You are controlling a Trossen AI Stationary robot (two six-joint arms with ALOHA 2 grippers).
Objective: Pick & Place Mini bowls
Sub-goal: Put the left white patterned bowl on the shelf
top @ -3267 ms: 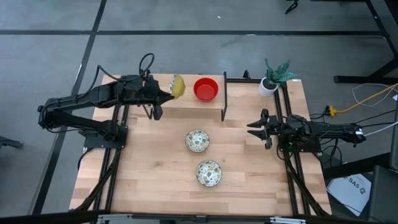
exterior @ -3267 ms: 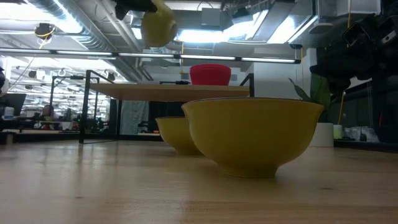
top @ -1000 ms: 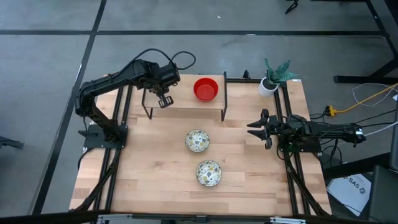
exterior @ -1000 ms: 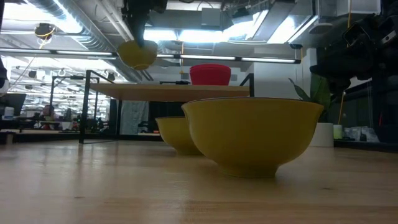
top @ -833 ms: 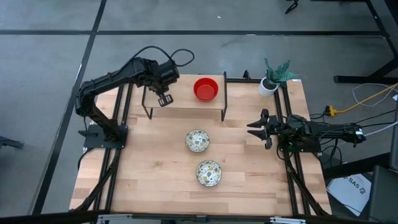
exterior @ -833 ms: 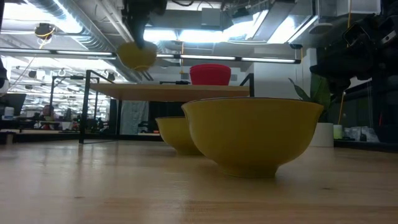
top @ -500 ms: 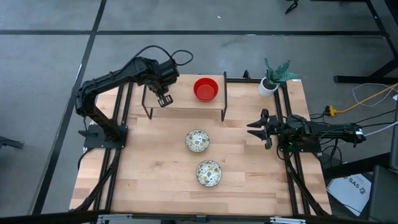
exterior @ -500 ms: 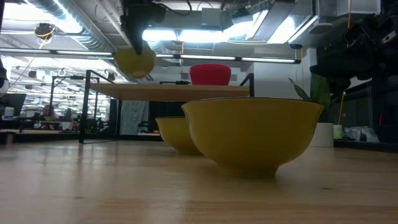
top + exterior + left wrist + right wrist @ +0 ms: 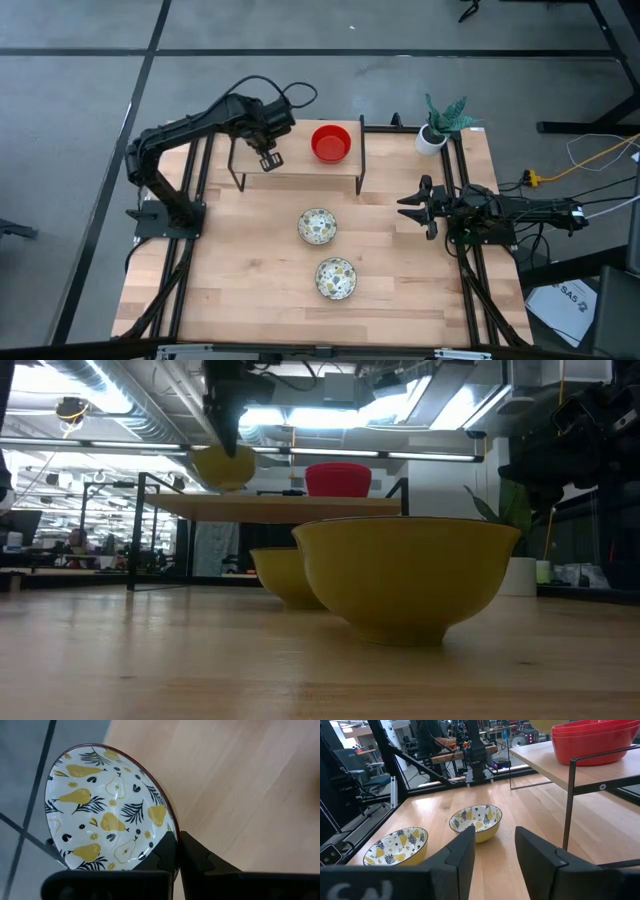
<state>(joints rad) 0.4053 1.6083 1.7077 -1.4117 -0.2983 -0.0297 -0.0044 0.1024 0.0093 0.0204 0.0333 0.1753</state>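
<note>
My left gripper (image 9: 268, 158) is shut on a mini bowl (image 9: 100, 810), white inside with yellow pears and dark leaves, yellow outside. It holds the bowl just over the left end of the raised wooden shelf (image 9: 305, 168); in the low view the bowl (image 9: 223, 467) is close above the shelf top. Stacked red bowls (image 9: 331, 143) stand on the shelf. Two more patterned bowls (image 9: 318, 227) (image 9: 336, 278) rest on their bases mid-table. My right gripper (image 9: 405, 207) is open and empty at the table's right side. My left gripper pinches the bowl's rim (image 9: 171, 831), one finger inside the bowl and one outside. The fingers come from above, pointing down. The bowl hangs below them, mouth up and about level. I cannot tell whether its base touches the shelf.
The shelf has a black frame with legs (image 9: 360, 160) along the table's far side. A small white plant pot (image 9: 432, 138) stands at the far right corner. The near half of the table (image 9: 250, 290) is bare wood but for one patterned bowl.
My left gripper has gone down toward the shelf and slightly toward the table's far side, staying shut on the bowl. The bowl has dropped with it, from well above the shelf to just over its top.
</note>
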